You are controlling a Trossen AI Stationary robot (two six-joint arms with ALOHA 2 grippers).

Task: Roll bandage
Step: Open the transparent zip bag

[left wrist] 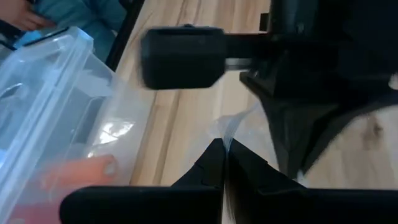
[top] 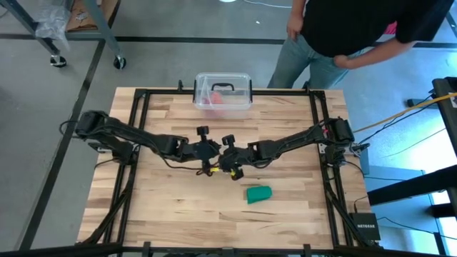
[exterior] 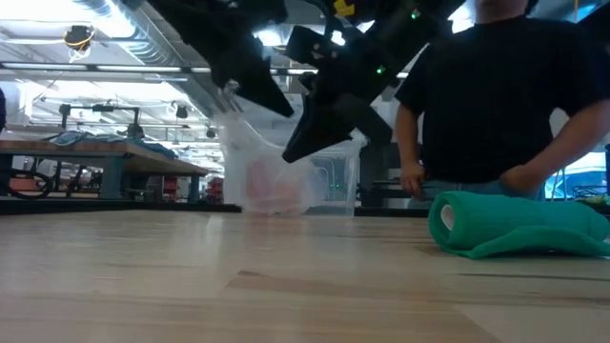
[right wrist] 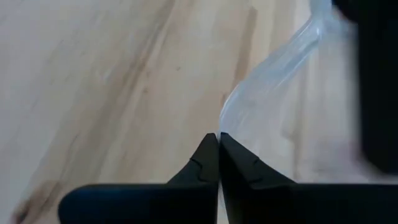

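So the soft green cloth bandage sits low and right of centre in the high view, on the pale wooden tabletop, bunched into a short stubby lump. The low view shows what the top-down one can't: it's partly rolled, with a round coiled end facing left and a loose flap trailing along the right edge. Both arms meet mid-frame in the high view, well clear of the bandage. The left claw is pinched tight on a thin clear plastic wrapper, and the right claw looks closed on that same film too. The clear plastic box with a black handle is at top centre, a person in a dark shirt standing behind it.
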